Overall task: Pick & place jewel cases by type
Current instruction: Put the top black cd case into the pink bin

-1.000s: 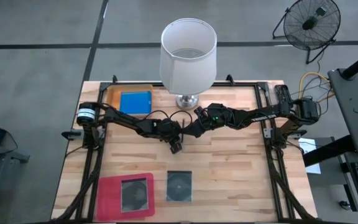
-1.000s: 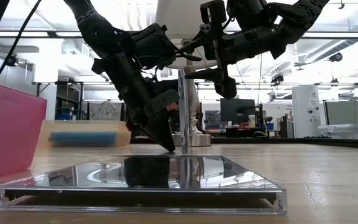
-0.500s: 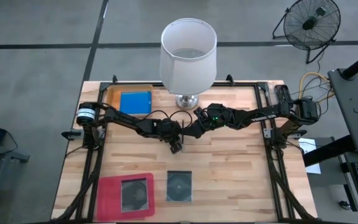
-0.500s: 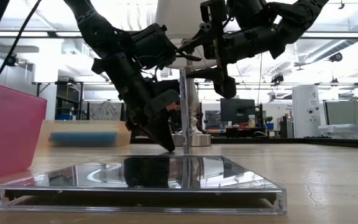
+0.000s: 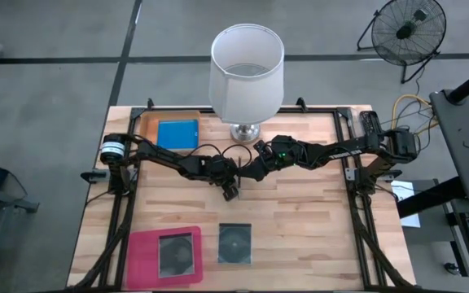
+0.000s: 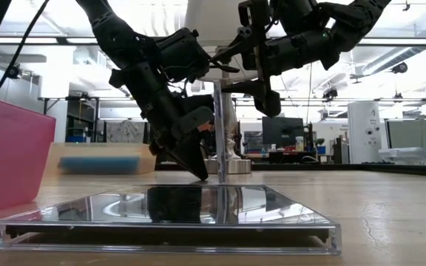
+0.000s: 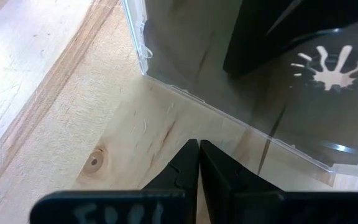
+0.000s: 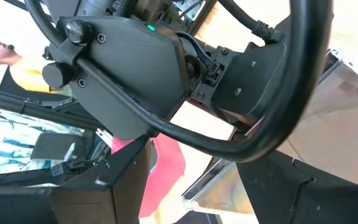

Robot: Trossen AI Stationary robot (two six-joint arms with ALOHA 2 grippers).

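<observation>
- Working jewel case (image 6: 218, 133), a clear/grey one, stands upright on its edge mid-bench (image 5: 316, 236). It is edge-on to the low view, with its face running floor-to-ceiling.
- Key relation: the case's bottom edge sits just ahead of the left gripper (image 6: 202, 171). Those jaws are shut to a point, tip down on the bench beside the case foot. In the left wrist view the case's lower corner (image 7: 143, 59) is close in front of the jaws but apart from them, so it reads as a prop or stop, not a grip.
- The right gripper (image 6: 261, 66) is on the far side of the case from the left jaws and higher, level with its top half. Its jaws are part open. I cannot tell whether they touch the case edges.
- My call: the right arm is nearer the graspable upper edge, so the pick should be the right's, jaws closing across the flat faces. The left only keeps the foot from sliding.
- Risk: the case tips flat if the left tip backs off first.
- Other cases are well clear of both jaws:
  - flat grey case (image 5: 234, 242) on the bench
  - a grey case in the pink tray (image 5: 141, 244)
  - blue case (image 5: 177, 133) in the orange tray (image 5: 147, 126)
- Versus the earlier frames: no visible change. Both arms, the jaw spread and the case pose are the same.
</observation>
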